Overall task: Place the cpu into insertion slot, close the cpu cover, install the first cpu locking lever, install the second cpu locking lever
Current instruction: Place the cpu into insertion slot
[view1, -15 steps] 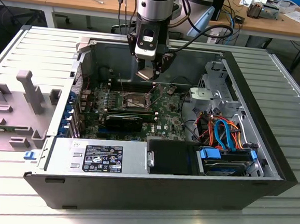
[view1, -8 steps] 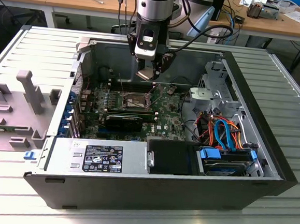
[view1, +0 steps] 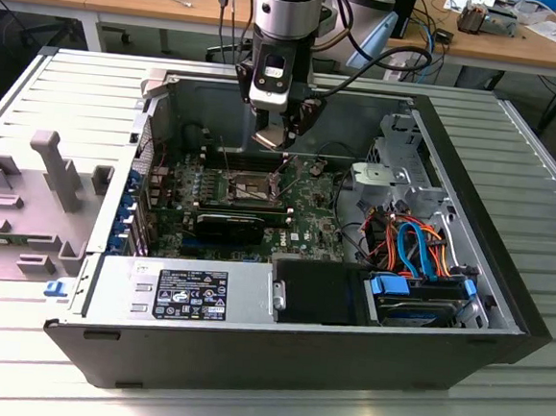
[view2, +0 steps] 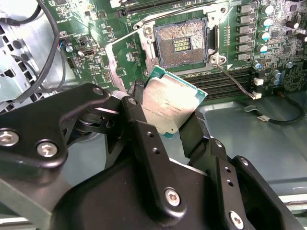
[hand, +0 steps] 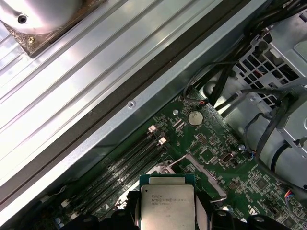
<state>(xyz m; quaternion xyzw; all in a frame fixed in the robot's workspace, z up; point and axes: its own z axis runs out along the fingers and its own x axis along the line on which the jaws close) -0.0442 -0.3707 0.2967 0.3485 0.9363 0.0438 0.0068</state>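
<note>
In the exterior view my gripper (view1: 285, 143) hangs inside the open computer case, just above the motherboard. It is shut on the cpu (view2: 169, 104), a flat silver square with a green edge that sits tilted between the two black fingers (view2: 140, 108). The first wrist view shows the cpu (hand: 168, 207) from its top face. The insertion slot (view2: 182, 44) lies open and bare on the green board, a short way beyond the held cpu. The cpu cover (view2: 114, 61) stands swung up beside the slot. Thin metal locking levers (view2: 231, 76) stick out, raised, by the socket.
Black memory slots (view2: 225, 81) run beside the socket. A power supply (view1: 185, 292) and a drive bay with blue and orange cables (view1: 414, 248) fill the case's near side. The case's back wall (view1: 219, 102) rises close behind the arm. A grey fixture (view1: 39, 184) sits outside on the exterior view's left.
</note>
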